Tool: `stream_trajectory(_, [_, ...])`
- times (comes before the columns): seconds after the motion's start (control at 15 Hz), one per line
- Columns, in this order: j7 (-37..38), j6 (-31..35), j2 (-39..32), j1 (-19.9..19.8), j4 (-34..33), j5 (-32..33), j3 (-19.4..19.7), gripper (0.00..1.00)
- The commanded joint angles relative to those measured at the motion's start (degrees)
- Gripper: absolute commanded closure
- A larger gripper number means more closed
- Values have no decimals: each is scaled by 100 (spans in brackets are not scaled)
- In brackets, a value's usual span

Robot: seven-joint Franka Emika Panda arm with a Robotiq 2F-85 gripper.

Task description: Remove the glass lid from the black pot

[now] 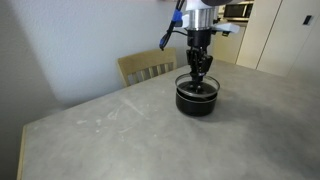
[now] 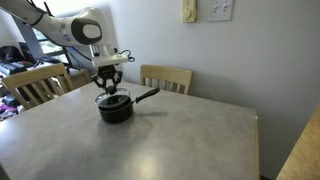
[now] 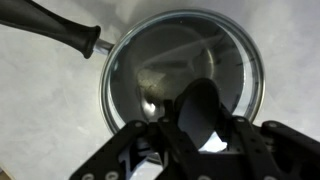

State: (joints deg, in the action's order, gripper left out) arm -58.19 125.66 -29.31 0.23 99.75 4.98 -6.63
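in an exterior view: the pincer points straight down onto the glass lid, held just above the black pot directly beneath it on the tabletop. in an exterior view: the pot handle juts sideways, clear of the pincer. wrist view: the knob lies between the jaws; they pinch it. risk: a shallow hold could let the lid slip and fall back; if you lift tilted, the rim may catch and drag the pot.
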Motion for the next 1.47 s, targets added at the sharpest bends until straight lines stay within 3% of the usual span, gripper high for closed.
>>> stream_trajectory(0.0, [-50,-325,440,-4,172,150,2,84])
stream_trajectory(0.8, [195,-276,1353,-108,646,270,214,84])
stream_trajectory(1.0, [-117,-244,1655,-321,969,329,420,84])
stream_trajectory(1.4, [-1793,-104,1903,-966,1483,621,1012,84])
